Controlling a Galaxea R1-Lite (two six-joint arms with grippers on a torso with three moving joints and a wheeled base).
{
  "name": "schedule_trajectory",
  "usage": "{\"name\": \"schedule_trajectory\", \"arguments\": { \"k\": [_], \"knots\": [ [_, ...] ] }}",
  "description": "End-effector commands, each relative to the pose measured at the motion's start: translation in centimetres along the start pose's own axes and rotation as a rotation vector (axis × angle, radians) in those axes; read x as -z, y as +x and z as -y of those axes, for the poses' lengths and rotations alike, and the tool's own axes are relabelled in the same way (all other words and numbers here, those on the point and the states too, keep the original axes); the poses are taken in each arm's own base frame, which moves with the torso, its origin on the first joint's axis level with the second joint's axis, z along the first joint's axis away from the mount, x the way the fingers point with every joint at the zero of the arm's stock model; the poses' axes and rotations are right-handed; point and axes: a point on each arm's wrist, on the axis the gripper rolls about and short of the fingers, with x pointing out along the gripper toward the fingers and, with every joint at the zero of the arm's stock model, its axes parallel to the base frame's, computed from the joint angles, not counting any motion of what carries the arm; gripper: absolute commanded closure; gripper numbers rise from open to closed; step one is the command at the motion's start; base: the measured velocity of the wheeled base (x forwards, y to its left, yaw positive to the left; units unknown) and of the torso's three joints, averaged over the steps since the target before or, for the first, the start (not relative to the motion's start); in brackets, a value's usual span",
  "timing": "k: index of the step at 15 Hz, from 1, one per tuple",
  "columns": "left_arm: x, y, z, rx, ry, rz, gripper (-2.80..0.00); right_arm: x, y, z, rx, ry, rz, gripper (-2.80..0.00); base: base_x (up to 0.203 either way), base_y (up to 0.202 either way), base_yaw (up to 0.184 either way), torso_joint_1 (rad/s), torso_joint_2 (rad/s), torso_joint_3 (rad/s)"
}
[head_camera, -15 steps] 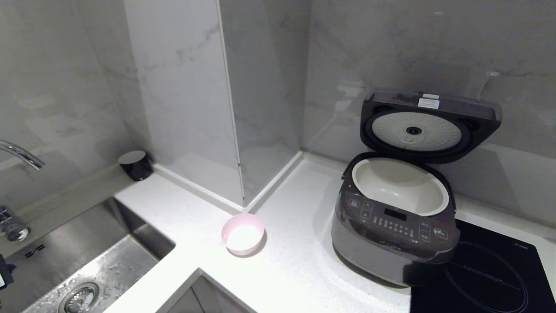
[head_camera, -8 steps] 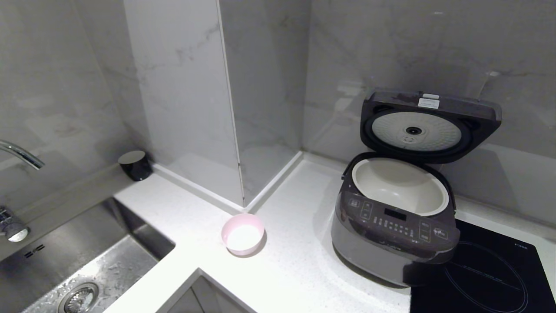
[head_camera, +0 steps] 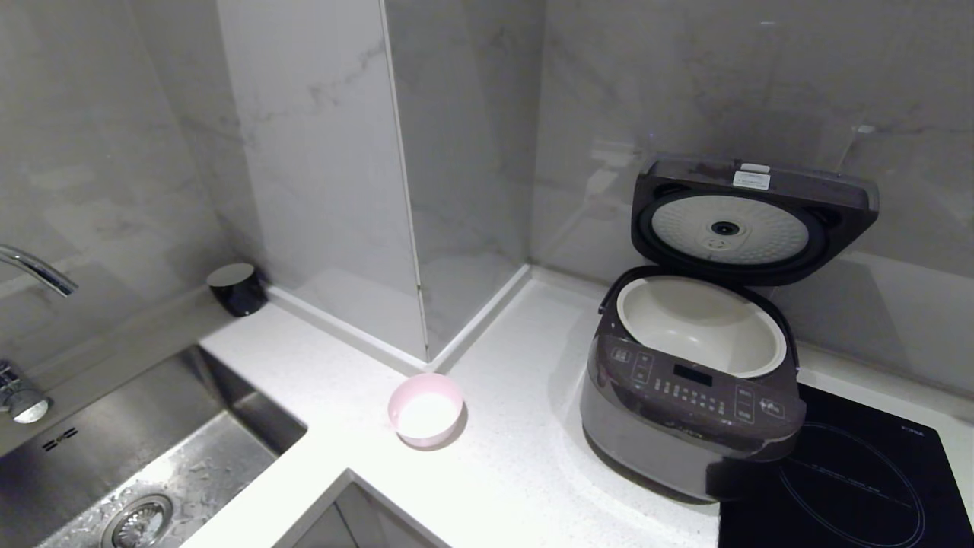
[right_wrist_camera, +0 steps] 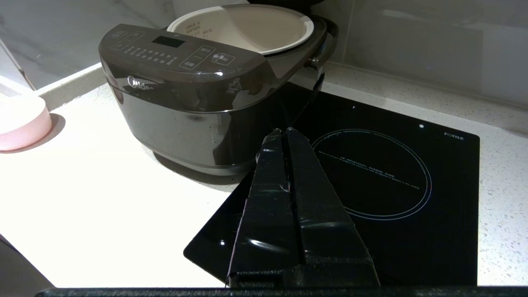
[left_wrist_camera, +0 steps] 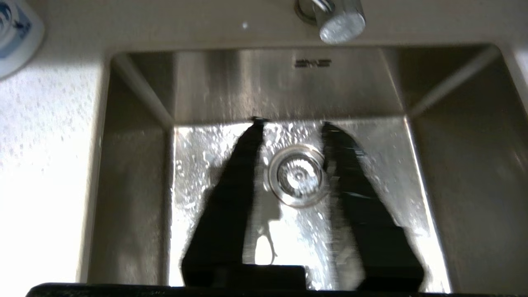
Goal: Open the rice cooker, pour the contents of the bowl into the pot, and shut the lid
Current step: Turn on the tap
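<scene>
Your left gripper (left_wrist_camera: 291,123) hangs over the sink (left_wrist_camera: 136,95), fingers spread, holding nothing. Your right gripper (right_wrist_camera: 282,131), pressed together, sits above the hob (right_wrist_camera: 412,123). The bowl (head_camera: 425,409) stands near the counter's (head_camera: 525,457) front edge; the cooker (head_camera: 689,403) beside it, lid (head_camera: 749,221) up.

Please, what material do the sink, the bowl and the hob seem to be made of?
The sink looks like brushed stainless steel: grey metallic walls with bright reflections on the wet floor. The bowl seems plastic or glazed ceramic, I cannot tell which: smooth pale pink outside, white inside. The hob looks like black glass: flat, glossy, with a thin printed ring and light spots mirrored on it.
</scene>
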Motion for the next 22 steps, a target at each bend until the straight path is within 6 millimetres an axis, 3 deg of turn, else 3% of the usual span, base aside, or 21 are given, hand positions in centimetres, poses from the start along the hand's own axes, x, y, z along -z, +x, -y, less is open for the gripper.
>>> {"name": "schedule_trajectory", "arguments": {
  "k": [1,11,22],
  "knots": [
    [-0.2,1.5,0.0,0.006,0.0,0.007,-2.8,0.0,0.0,0.0,0.0,0.0,-0.001,0.0,0.0,0.0,0.0,0.0,0.0,0.0],
    [-0.4,11.6,0.7,-0.018,-0.032,0.052,-2.8,0.0,0.0,0.0,0.0,0.0,0.0,0.0,0.0,0.0,0.0,0.0,0.0,0.0],
    [-1.1,15.6,1.6,-0.064,-0.071,0.127,-2.8,0.0,0.0,0.0,0.0,0.0,-0.001,0.0,0.0,0.0,0.0,0.0,0.0,0.0]
  ]
}}
